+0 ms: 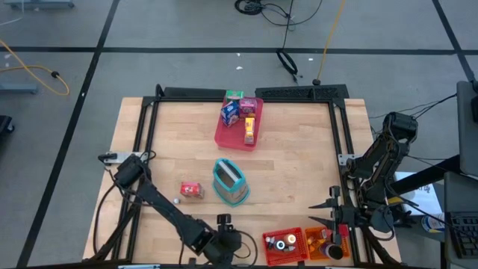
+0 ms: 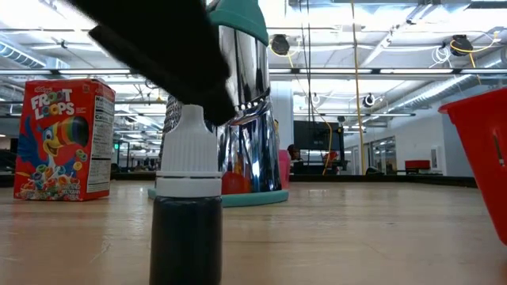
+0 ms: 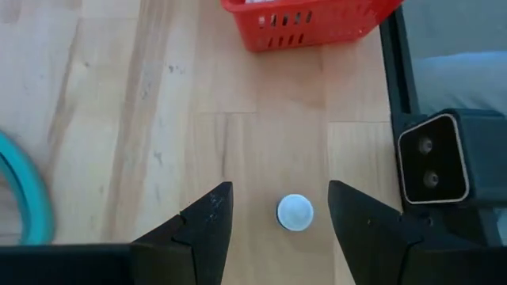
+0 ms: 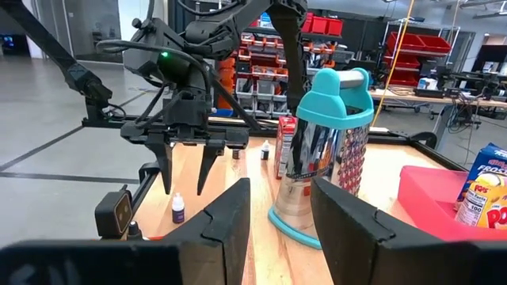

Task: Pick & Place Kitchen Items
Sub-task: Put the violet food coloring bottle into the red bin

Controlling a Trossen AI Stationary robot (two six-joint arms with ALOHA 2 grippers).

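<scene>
Near the surface's front edge, my left tool (image 3: 279, 229) hangs open, gripping nothing, over a small dark white-capped bottle (image 3: 295, 212) standing upright beside the red slotted bin (image 3: 317, 28); my right tool (image 4: 279, 218) waits part-open, empty, at the front right corner.

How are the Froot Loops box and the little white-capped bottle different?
The Froot Loops box is red, flat-sided and printed with pictures; the white-capped bottle is round, dark and plain. The box stands away from the arms; the bottle stands directly beneath the open left gripper. Both stand upright on the wooden table.
</scene>
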